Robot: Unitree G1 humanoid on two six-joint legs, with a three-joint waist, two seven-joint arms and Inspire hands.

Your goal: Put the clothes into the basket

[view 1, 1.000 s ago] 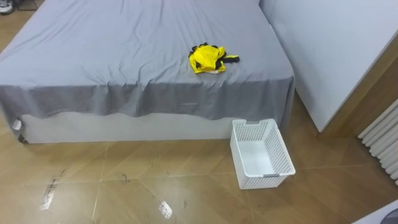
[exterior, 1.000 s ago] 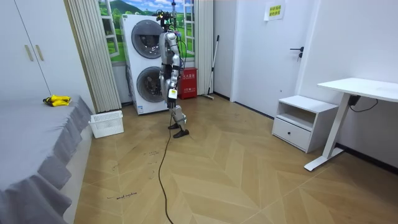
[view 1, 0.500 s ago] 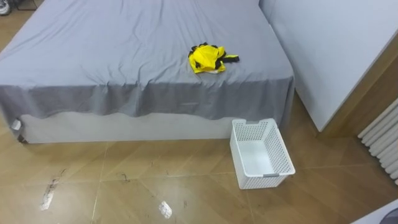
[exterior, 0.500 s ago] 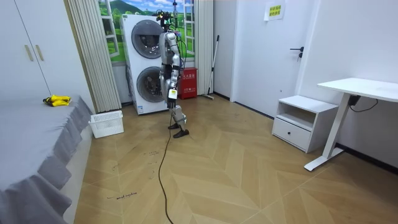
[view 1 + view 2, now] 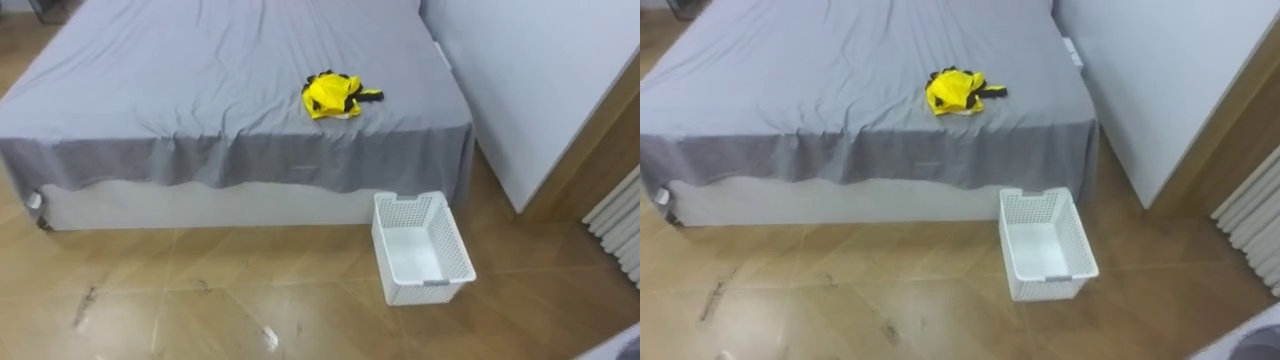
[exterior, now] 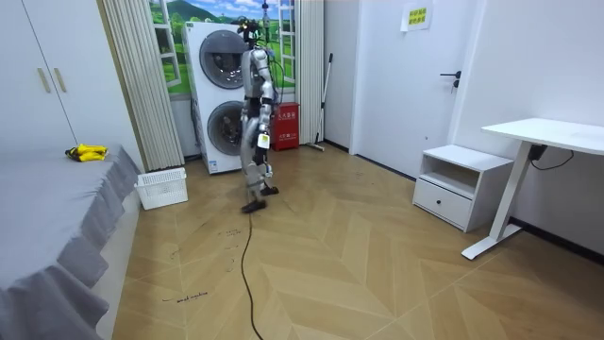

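Note:
A bundle of yellow clothes with black trim (image 5: 334, 93) lies on the grey bed (image 5: 200, 90), near its front right corner. In the room view the clothes (image 6: 85, 151) are at the far left. A white plastic basket with perforated walls (image 5: 455, 250) stands with nothing in it on the wooden floor at the bed's foot, below and right of the clothes; it also appears as the basket (image 6: 162, 187). I stand mid-step a few metres from the bed, in front of the stacked washing machines. My left hand (image 6: 261, 143) and right hand (image 6: 248, 140) hang at my sides.
A white wall panel (image 5: 540, 70) rises to the right of the bed, with a pleated curtain at the far right. Stacked washing machines (image 6: 219, 94), a white bedside cabinet (image 6: 458, 184) and a white desk (image 6: 547, 142) stand around the open wooden floor.
In the room view I have taken a step towards the bed and basket. The eye view has shifted slightly with me; the clothes and basket have not moved.

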